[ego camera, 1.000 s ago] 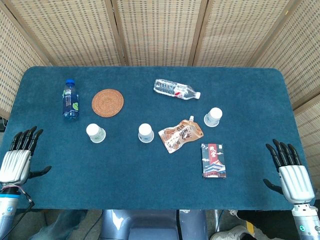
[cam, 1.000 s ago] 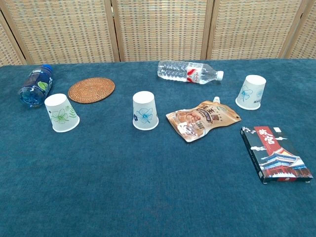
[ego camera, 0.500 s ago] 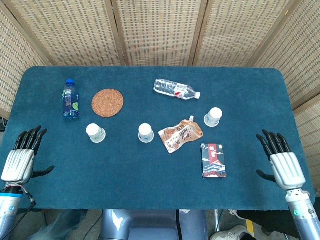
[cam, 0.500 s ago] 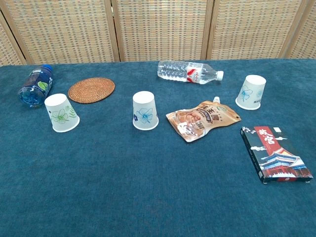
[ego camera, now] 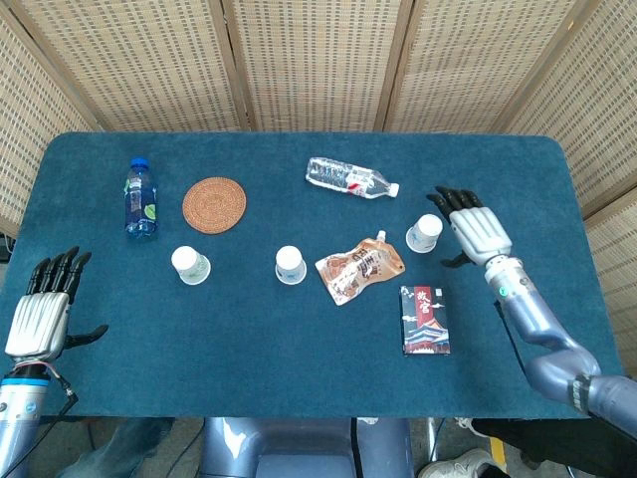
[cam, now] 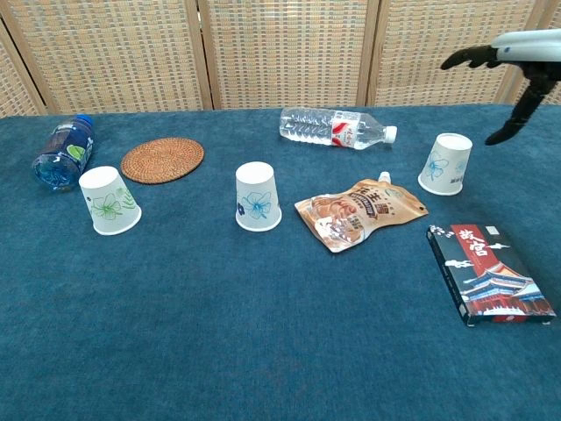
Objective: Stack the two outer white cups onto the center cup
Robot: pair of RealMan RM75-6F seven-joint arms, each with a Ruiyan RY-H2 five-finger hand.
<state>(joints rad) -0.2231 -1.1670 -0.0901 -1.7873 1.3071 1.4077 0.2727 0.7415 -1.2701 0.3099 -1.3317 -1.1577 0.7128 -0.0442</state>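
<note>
3 white cups stand upside down in a row across the blue tabletop, none stacked. The left cup sits near the woven coaster, the center cup stands apart in the middle, and the right cup is at the right, beyond the snack pouch.

The right hand hovers just right of the right cup with its fingers spread wide, holding nothing. The left hand sits at the near left edge, fingers apart and empty.

A blue-capped bottle lies far left, a clear bottle lies far center, and a printed box lies near right.
</note>
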